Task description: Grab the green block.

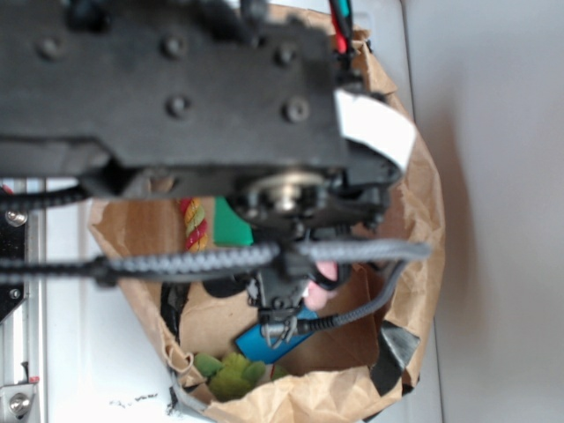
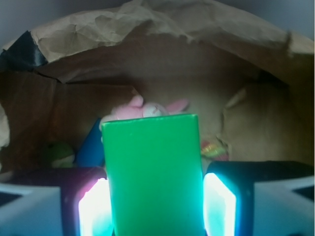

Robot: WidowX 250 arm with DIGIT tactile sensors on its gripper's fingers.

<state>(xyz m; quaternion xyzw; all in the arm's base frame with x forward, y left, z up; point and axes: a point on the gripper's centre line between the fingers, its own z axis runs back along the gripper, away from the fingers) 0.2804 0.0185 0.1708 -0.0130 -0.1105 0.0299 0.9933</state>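
The green block point(image 2: 153, 172) fills the middle of the wrist view, a smooth bright green brick standing between my gripper's point(image 2: 155, 201) two lit fingers point(image 2: 93, 206). Both pads press against its long sides, so the gripper is shut on it. In the exterior view only a patch of the green block point(image 1: 231, 220) shows under the black arm, and the fingers themselves are hidden by the arm.
Everything sits inside a brown paper bag point(image 1: 423, 220) with black tape point(image 1: 392, 352) on its rim. A pink plush bunny point(image 2: 147, 109), a blue block point(image 1: 264, 342), a yellow-green plush point(image 1: 231, 374) and a red-yellow rope toy point(image 1: 196, 225) lie in it.
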